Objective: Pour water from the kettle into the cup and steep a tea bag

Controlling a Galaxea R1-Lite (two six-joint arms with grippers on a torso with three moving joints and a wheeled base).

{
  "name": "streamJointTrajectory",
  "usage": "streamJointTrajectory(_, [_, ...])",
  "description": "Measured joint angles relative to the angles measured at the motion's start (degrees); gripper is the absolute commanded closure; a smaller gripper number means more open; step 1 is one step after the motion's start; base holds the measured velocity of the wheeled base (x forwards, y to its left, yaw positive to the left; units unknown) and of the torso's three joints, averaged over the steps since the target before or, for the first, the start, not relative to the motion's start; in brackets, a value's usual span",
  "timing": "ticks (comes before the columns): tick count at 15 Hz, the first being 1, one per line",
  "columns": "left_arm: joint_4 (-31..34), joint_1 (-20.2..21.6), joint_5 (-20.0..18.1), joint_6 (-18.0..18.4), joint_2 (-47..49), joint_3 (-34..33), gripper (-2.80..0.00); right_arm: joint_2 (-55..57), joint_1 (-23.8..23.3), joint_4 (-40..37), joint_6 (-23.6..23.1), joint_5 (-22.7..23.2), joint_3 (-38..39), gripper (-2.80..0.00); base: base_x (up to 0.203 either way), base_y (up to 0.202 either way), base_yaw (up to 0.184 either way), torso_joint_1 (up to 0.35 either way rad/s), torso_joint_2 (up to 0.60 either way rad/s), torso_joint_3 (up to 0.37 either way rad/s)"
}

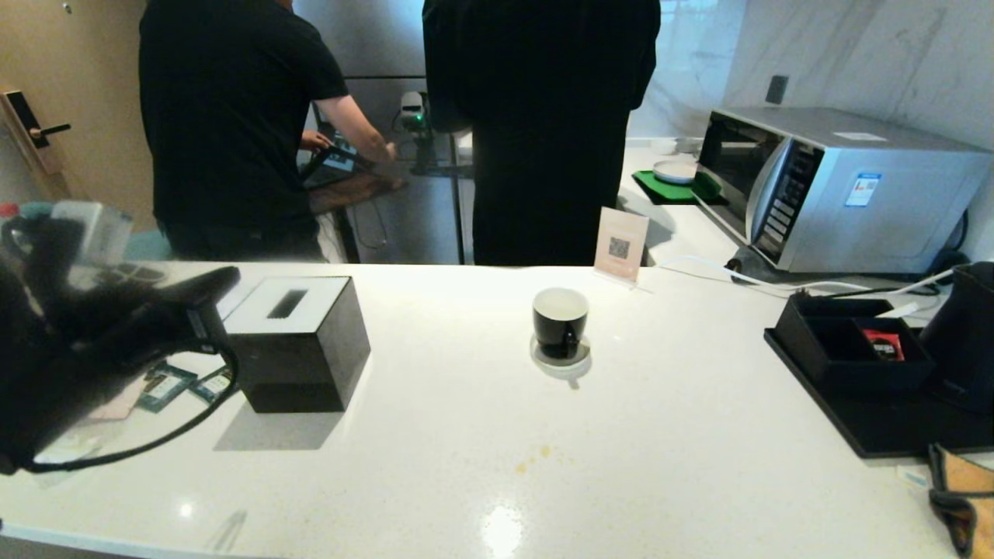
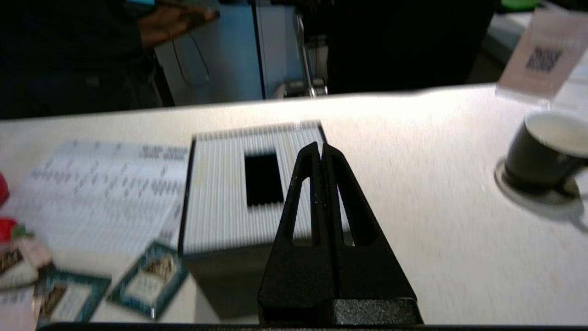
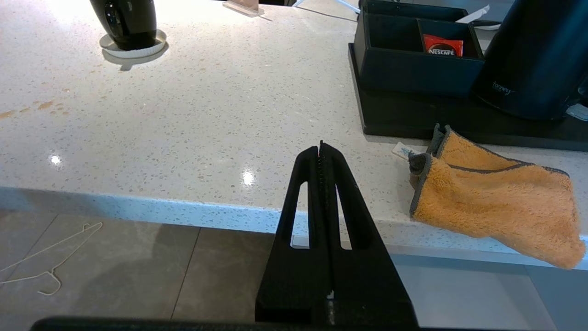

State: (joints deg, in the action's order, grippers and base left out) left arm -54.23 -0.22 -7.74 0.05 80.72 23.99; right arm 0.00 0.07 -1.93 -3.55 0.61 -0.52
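The cup [image 1: 560, 322], glossy black outside and white inside, stands on its white saucer [image 1: 561, 360] mid-counter. The matte black kettle [image 1: 967, 334] stands at the far right on a black tray [image 1: 854, 423]. My left gripper [image 2: 320, 147] hovers shut and empty over the left side of a black tissue box [image 2: 250, 184], with the cup [image 2: 537, 156] well off to its right. In the head view the left gripper [image 1: 221, 279] is a dark blur at the left. My right gripper [image 3: 320, 145] is shut and empty at the counter's front edge, short of the kettle [image 3: 537, 55]. Teal sachets [image 2: 151, 280] lie left of the box; I cannot tell whether they are tea bags.
On the tray, a black organiser [image 1: 846, 345] holds a red sachet [image 1: 883, 344]. An orange cloth [image 3: 496, 207] lies at the front right edge. A microwave [image 1: 839, 186] and a QR sign [image 1: 621, 244] stand at the back. Two people [image 1: 233, 116] stand behind the counter.
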Motion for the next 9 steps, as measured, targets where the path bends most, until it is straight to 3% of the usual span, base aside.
streamJointTrajectory(4, [4.8,0.3,0.1,0.7,-11.7,-11.2,0.0,0.0,0.0,0.0,0.0,0.0,0.0,0.0,0.0,0.0,0.0,0.0,0.0,0.0])
streamJointTrajectory(9, [23.3,1.4,0.2,1.0,-35.7,-20.5,0.0,0.0,0.0,0.0,0.0,0.0,0.0,0.0,0.0,0.0,0.0,0.0,0.0,0.0])
